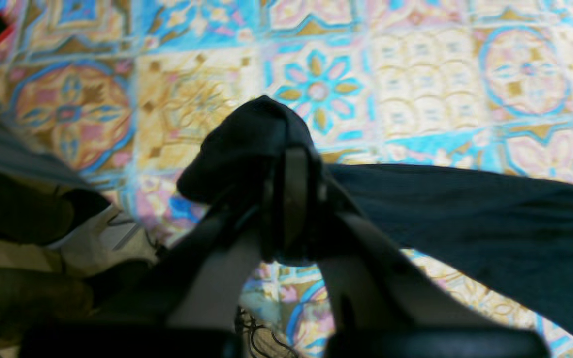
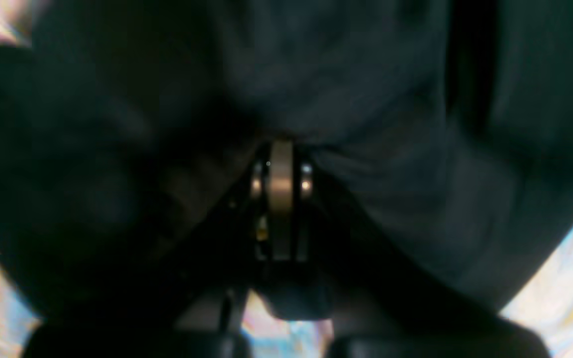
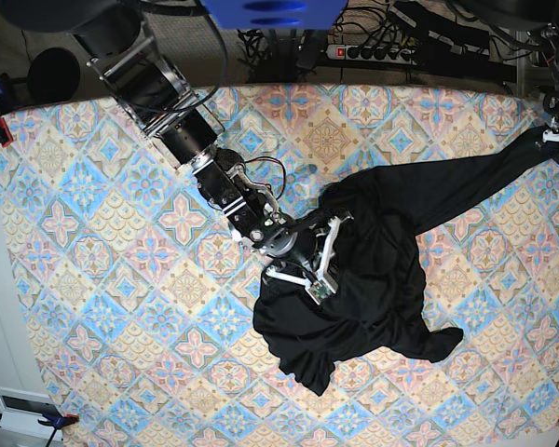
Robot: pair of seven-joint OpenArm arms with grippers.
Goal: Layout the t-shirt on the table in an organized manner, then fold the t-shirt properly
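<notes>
Right gripper [image 3: 331, 256] clamped shut on the t-shirt [image 3: 373, 279], jaws pressed into the black cloth just right of centre in the base view; dark fabric all around the closed tips in the right wrist view. Left gripper [image 1: 289, 164] pinched shut on a bunched end of the same garment, held at the far upper right edge of the base view. Black fabric pulled out in a band from that corner toward the crumpled mass in the middle. Tiled pastel table [image 3: 102, 279] beneath, mostly bare on the left half.
</notes>
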